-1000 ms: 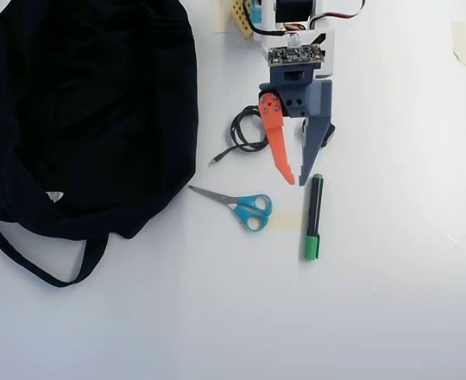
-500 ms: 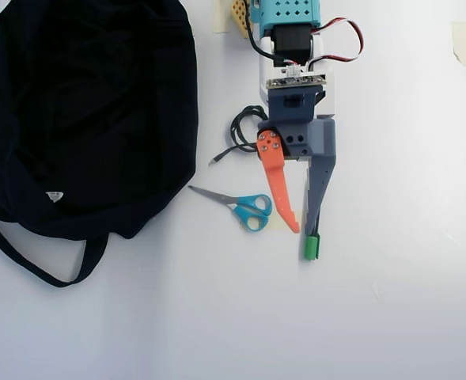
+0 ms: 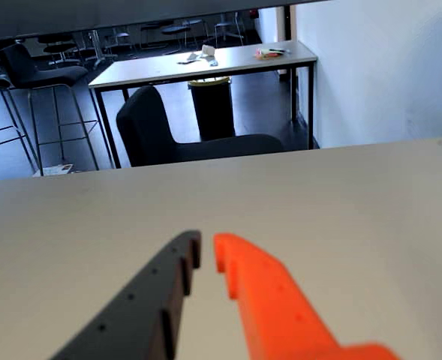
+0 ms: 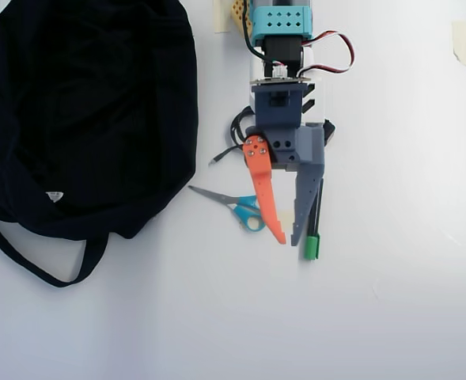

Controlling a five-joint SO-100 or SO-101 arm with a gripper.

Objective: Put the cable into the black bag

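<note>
In the overhead view the black bag lies slumped at the left, a strap trailing toward the lower edge. The cable is a thin black coil beside the arm's wrist. The arm hides most of it, and its loose end points toward the bag. My gripper hangs past the cable, over the scissors and the marker. In the wrist view my gripper shows a narrow gap with bare table between the tips and nothing held. Neither cable nor bag appears there.
Blue-handled scissors lie under the orange finger, and a green-capped marker under the grey one. A small black object pokes out right of the wrist. Tape scraps sit at the far right. The table's far edge faces chairs.
The arm has reached farther down the overhead view and drifted slightly left. Its fingers moved from beside the cable to over the scissors and marker, and the wrist now covers more of the coil.
</note>
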